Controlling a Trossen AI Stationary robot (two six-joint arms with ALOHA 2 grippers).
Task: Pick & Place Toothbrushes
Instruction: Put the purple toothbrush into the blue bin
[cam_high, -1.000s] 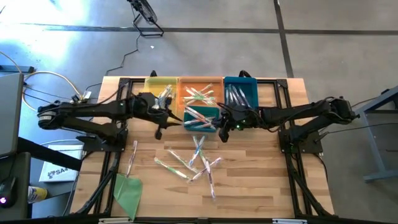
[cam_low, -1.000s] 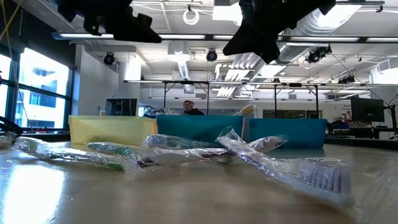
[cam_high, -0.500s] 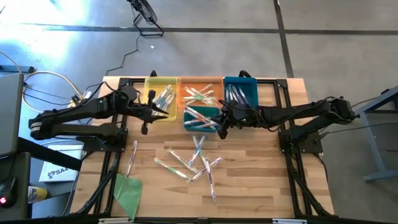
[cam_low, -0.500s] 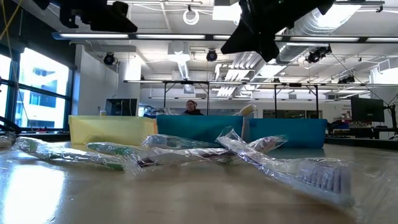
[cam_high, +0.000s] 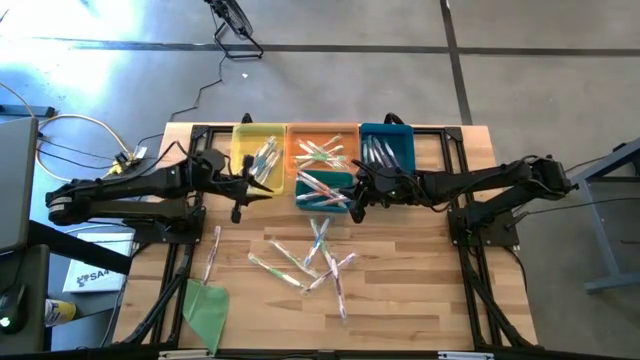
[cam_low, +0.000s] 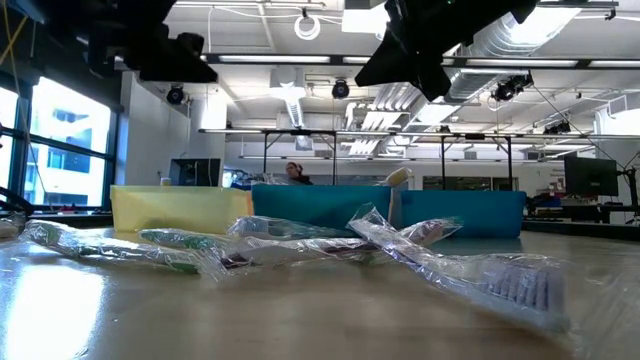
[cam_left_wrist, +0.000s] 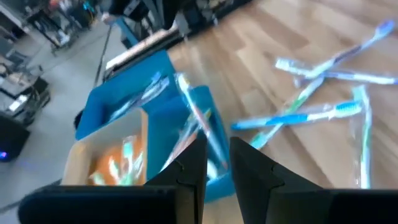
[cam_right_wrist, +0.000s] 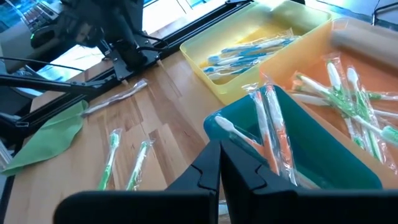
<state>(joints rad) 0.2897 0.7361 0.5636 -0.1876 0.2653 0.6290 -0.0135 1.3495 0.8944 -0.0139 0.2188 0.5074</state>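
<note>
Several clear-wrapped toothbrushes (cam_high: 315, 260) lie scattered on the wooden table, and one lies apart (cam_high: 212, 250) at the left. More rest in the yellow bin (cam_high: 258, 155), the orange bin (cam_high: 322, 150), the blue bin (cam_high: 387, 150) and the teal bin (cam_high: 323, 190), some leaning over the teal bin's rim (cam_right_wrist: 267, 124). My left gripper (cam_high: 238, 210) hangs above the table in front of the yellow bin, its fingers (cam_left_wrist: 193, 168) a narrow gap apart with nothing between them. My right gripper (cam_high: 353, 212) hovers shut by the teal bin's right corner, holding nothing.
A flat green sheet (cam_high: 205, 310) lies at the near left corner. The bins stand in a row along the far edge, with the teal one in front of the orange. Bare wood shows at the near right of the table. A person shows in the room beyond the bins.
My left gripper has drawn back from the teal bin toward the table's left edge and now hangs in front of the yellow bin. Its finger gap looks the same.
</note>
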